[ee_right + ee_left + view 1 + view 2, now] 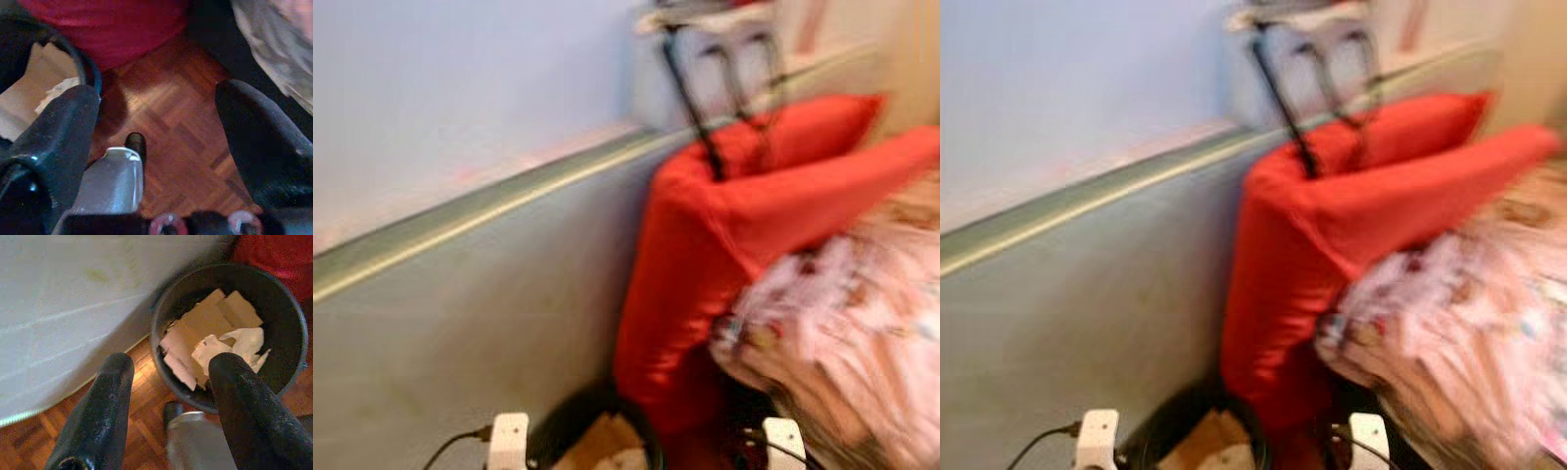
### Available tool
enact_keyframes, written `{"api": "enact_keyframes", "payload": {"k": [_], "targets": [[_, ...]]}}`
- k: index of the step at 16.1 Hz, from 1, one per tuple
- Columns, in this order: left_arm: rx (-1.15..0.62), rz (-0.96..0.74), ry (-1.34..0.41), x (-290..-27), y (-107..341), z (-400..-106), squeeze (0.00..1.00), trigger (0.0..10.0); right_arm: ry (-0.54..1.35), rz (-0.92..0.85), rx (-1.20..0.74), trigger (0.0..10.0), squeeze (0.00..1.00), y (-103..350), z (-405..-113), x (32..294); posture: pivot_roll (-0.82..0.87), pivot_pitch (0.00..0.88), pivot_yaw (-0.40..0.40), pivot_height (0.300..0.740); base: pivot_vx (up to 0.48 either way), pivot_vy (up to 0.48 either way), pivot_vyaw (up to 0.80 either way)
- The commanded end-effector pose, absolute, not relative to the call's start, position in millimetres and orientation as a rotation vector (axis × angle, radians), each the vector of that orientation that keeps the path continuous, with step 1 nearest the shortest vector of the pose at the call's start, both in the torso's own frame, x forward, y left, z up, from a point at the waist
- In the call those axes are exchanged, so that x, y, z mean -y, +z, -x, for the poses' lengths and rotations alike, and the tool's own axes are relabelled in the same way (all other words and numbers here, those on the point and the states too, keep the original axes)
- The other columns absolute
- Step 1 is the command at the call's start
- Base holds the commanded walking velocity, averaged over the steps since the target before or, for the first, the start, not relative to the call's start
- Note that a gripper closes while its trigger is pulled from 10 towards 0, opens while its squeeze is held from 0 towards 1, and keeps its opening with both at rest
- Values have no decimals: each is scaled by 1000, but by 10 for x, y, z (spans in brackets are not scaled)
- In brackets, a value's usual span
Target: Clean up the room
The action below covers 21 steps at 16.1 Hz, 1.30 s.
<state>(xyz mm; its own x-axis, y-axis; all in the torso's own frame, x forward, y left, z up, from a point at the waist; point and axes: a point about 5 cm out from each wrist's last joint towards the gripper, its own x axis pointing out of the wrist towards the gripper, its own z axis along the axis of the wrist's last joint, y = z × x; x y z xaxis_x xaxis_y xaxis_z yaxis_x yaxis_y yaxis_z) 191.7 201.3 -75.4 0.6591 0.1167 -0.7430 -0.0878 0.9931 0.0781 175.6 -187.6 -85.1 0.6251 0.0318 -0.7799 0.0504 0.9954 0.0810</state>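
Left claw hangs wide and empty over the bin; right claw wide too. Steady before seeking litter.

bins: 1 | red cushions: 1 | patterned blankets: 1 | pincers: 2

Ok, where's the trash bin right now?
The trash bin stands on the wood floor, low centre in the head views, between the wall and the red cushion.
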Motion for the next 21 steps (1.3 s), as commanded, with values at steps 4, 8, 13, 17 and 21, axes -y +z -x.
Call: {"api": "enact_keyframes", "payload": {"k": [4,8,13,17,21], "targets": [[-864,-34,136,-2062,-768,-1883,0,10000,8,-99,-920,10000,0,-875,-1700,1895,83,0,-47,731,0,0,-630],[-866,-40,139,-2084,-773,-1865,0,10000,11,-104,-918,10000,0,-879,-1675,1917,81,0,-41,731,0,0,0],[-864,-52,124,-2067,-773,-1868,0,10000,9,-106,-935,10000,0,-900,-1611,1958,83,0,-44,731,0,0,0],[-867,-55,128,-2068,-779,-1854,0,10000,13,-105,-948,10000,0,-919,-1570,1946,81,0,-44,731,0,0,-550],[-864,-54,127,-2063,-782,-1849,0,10000,22,-100,-955,10000,0,-930,-1560,1901,84,0,-44,731,0,0,-712]]}}
